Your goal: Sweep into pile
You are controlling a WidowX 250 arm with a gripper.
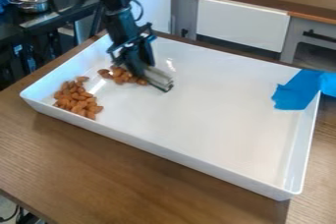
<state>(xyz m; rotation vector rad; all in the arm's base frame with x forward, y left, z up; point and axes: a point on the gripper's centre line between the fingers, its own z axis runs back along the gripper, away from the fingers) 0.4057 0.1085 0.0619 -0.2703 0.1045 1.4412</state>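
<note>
in the camera view, the gripper [138, 62] is low over the white tray [216, 115], a flat grey piece [157, 78] at its tip; i can't tell how its jaws stand. almonds [78, 101] lie in two groups in the tray.

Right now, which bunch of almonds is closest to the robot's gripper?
The smaller bunch of almonds, right beside the gripper. The bigger bunch is farther off, toward the picture's left in the tray.
</note>
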